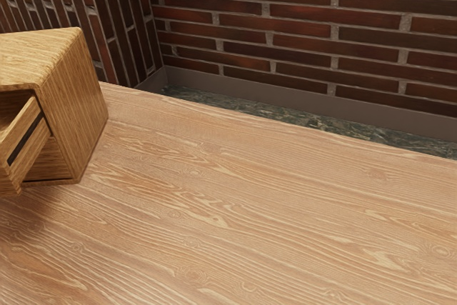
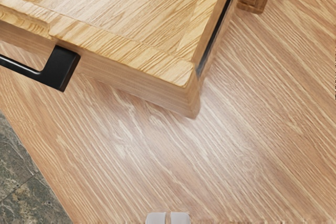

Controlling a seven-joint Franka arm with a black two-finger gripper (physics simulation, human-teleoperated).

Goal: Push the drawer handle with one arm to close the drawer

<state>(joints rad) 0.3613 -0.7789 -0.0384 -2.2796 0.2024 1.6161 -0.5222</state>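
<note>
A wooden cabinet (image 1: 75,105) stands at the exterior view's left edge with its drawer (image 1: 27,137) pulled out. The wrist view looks down into the open drawer (image 2: 121,11), and its black bar handle (image 2: 62,69) is fixed to the front panel. Two pale fingertips of my gripper (image 2: 167,218) show side by side, closed together with only a thin line between them. They are apart from the handle, over the tabletop beyond the drawer's front corner. Nothing is held.
The wooden table (image 1: 250,212) extends from the cabinet toward the exterior view's right. Behind its far edge is a brick wall (image 1: 300,26). Dark stone floor (image 2: 21,182) lies past the table's edge on the drawer's front side.
</note>
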